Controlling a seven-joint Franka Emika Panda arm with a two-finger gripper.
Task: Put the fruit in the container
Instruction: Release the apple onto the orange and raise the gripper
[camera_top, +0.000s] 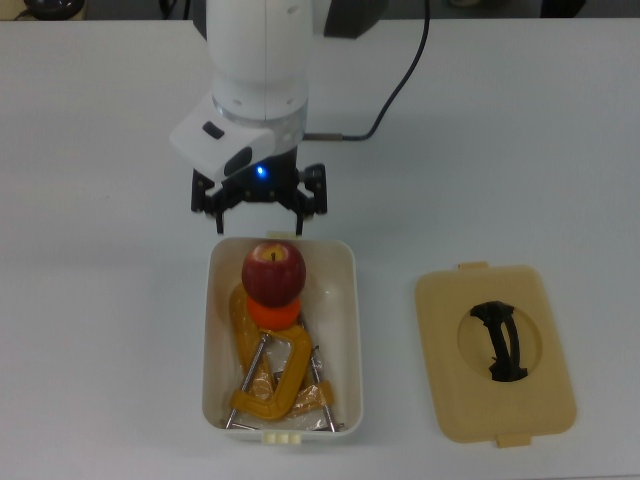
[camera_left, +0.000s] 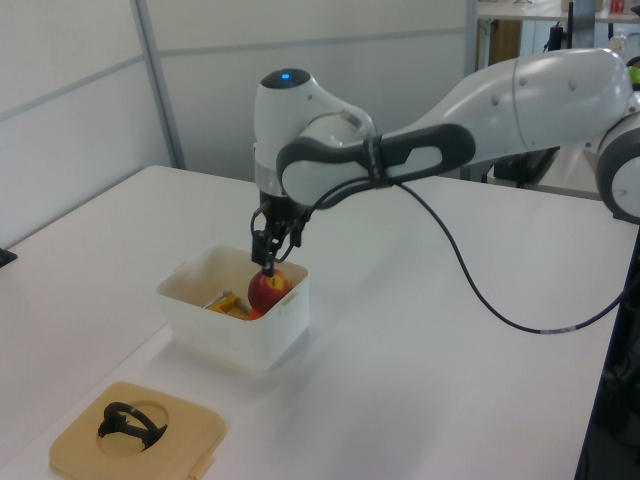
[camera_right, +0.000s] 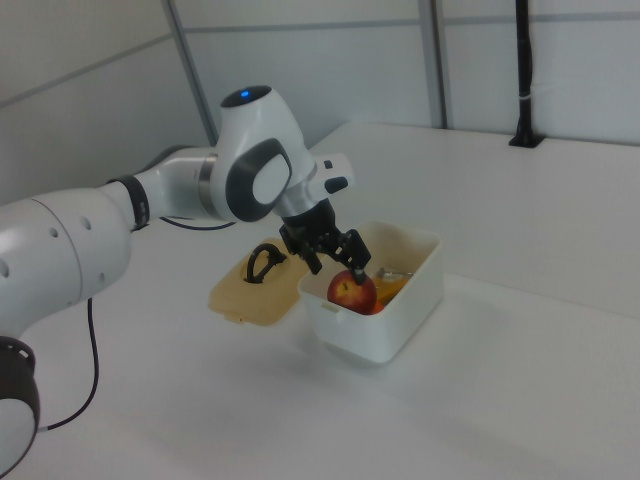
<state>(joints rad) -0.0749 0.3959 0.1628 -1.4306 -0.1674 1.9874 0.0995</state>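
In the top view the tool (camera_top: 258, 205) hangs spread over the container (camera_top: 346, 330)'s far rim, gripping nothing; the apple (camera_top: 273, 267) sits inside it on the orange (camera_top: 272, 311). In the left view the apple (camera_left: 268, 290) shows at the container's (camera_left: 230, 325) near wall, so the tool should rise straight to avoid nudging it.

Container (camera_top: 345, 330) crowded by apple (camera_top: 273, 267), orange (camera_top: 272, 312), clamps (camera_top: 270, 385); seemingly free room along the top view's right wall.

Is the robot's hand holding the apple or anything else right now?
No, nothing. The hand is open and empty above the box's edge, and the apple sits loose in the white box, on top of the orange.
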